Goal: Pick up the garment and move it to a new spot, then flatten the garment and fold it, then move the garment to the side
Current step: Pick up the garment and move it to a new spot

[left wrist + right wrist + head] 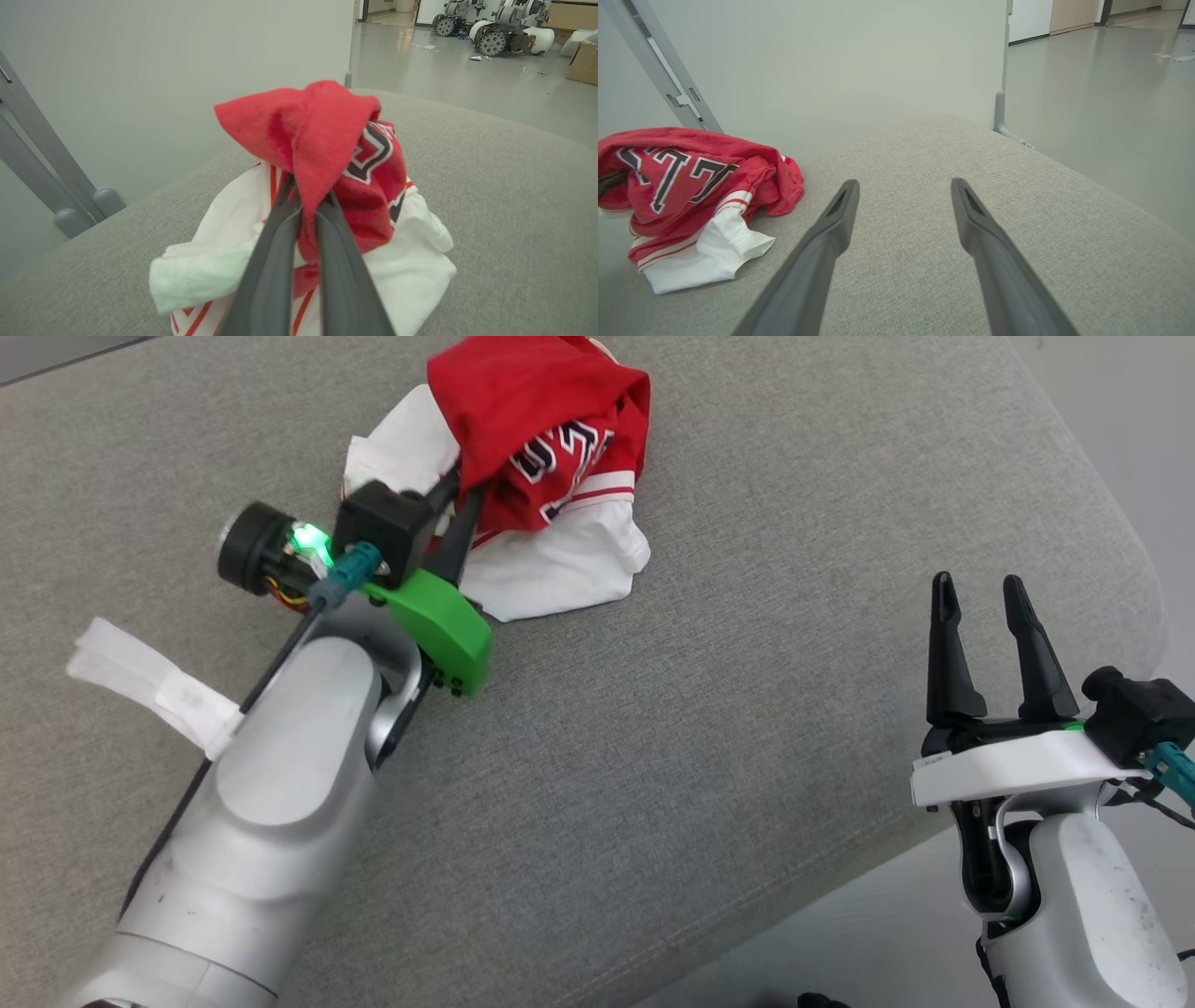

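A crumpled red and white garment with dark lettering lies bunched at the far middle of the grey cushion. My left gripper is shut on a red fold of it; in the left wrist view the garment drapes over the pinched fingertips of the left gripper. My right gripper stands open above the cushion's near right edge, well apart from the cloth, with nothing between its fingers. From the right wrist the garment lies at the left, beyond the open right gripper.
The grey cushion stretches wide, with its rounded edge at the right and front. A white strip of tape or label sticks out to the left from my left forearm. Other wheeled robots stand on the floor far behind.
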Controlling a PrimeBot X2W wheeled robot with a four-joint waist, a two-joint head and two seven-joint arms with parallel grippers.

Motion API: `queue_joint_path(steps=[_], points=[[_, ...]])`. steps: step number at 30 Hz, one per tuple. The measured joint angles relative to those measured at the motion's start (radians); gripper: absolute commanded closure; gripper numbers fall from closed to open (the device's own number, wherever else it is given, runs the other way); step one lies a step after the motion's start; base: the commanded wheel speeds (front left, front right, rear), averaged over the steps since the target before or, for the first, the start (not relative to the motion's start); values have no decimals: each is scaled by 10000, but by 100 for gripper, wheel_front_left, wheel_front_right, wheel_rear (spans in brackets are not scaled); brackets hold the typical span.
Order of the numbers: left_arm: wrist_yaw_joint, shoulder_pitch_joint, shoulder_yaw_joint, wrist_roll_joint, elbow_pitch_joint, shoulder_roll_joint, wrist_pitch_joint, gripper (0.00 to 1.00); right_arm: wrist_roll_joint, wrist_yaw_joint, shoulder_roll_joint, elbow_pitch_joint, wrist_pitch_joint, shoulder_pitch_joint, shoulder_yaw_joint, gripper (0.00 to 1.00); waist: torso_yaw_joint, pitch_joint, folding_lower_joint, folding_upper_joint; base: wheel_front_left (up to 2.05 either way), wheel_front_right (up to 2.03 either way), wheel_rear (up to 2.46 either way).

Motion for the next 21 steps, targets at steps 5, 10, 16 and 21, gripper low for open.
queue_joint_path(steps=[5,10,16,21], points=[[132,159,128,-94,512,-221,-696,0,-253,0,8,35,0,158,15,0,320,-404,0,0,0,0,0],[267,176,481,-249,151,-224,-899,0,-443,0,8,111,0,373,15,0,739,-765,0,0,0,0,0],[602,895,1363,-247,-984,25,-949,0,-721,0,8,109,0,405,71,0,1364,-1191,0,0,0,0,0],[715,2000,2140,31,-1946,228,-965,0,-895,0,10,111,0,540,105,0,1951,-1508,0,0,0,0,0]])
